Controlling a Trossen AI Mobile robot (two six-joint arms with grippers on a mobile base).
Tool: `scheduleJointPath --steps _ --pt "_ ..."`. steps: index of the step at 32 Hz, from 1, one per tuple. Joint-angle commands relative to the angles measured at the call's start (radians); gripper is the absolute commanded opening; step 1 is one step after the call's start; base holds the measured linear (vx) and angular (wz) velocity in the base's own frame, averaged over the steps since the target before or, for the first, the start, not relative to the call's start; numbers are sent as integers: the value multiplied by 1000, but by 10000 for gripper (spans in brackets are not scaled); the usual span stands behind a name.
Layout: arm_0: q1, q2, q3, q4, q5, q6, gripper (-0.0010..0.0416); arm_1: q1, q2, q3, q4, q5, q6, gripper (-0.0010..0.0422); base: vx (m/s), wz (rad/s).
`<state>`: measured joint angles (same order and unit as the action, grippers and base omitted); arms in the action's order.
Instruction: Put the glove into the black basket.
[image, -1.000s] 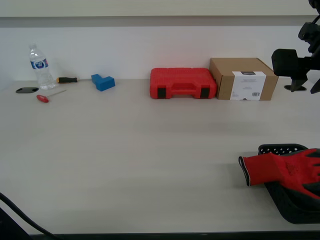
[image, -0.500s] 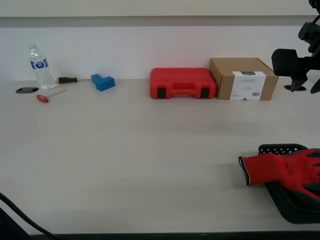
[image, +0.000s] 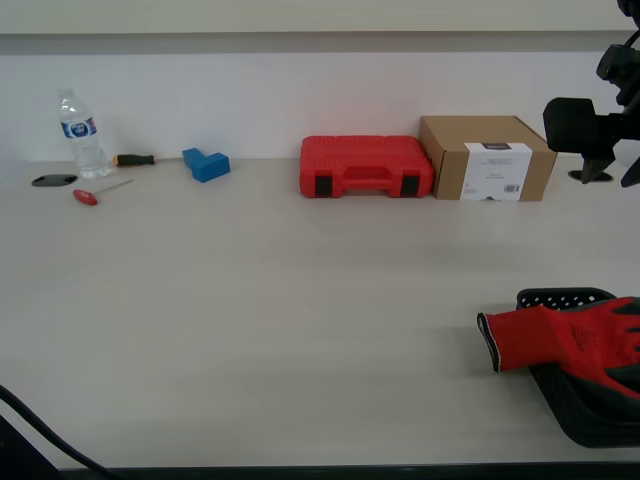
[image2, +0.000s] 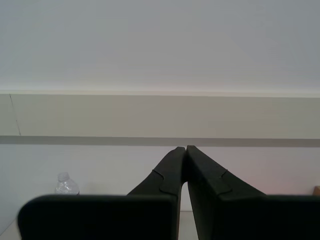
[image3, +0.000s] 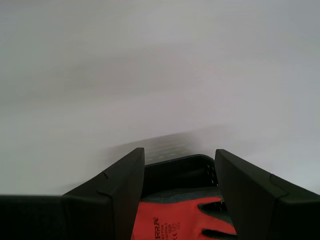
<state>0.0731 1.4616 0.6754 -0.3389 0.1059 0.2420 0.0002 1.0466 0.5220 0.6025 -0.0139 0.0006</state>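
Observation:
The red glove (image: 550, 338) lies across the black basket (image: 566, 297) at the exterior view's right near the table's front edge. Its black-edged cuff sticks out over the basket's rim onto the table. My first gripper (image3: 180, 152) is open and empty above the glove (image3: 175, 220) and the basket (image3: 180, 172), not touching either. My second gripper (image2: 186, 148) is shut and empty, pointing at the back wall. A black arm (image: 585, 128) hangs at the exterior view's upper right, above the table.
A red tool case (image: 365, 166) and a cardboard box (image: 487, 158) stand at the back. A water bottle (image: 80, 135), a blue block (image: 206, 163) and two screwdrivers (image: 100, 190) lie at the back left. A dark cable (image: 30, 425) crosses the front left corner.

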Motion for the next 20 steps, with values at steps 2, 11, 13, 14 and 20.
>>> scheduleJointPath --steps 2,11,13,14,20 --pt "0 0 0 2 4 0 195 0 0 2 5 0 0 0 0 0" --pt "0 0 0 2 4 0 195 0 0 2 5 0 0 0 0 0" --pt "0 0 0 2 4 0 195 0 0 2 5 0 0 0 0 0" --pt "0 0 0 2 4 0 195 0 0 2 5 0 0 0 0 0" --pt "0 0 0 2 4 0 195 0 0 2 5 0 0 0 0 0"
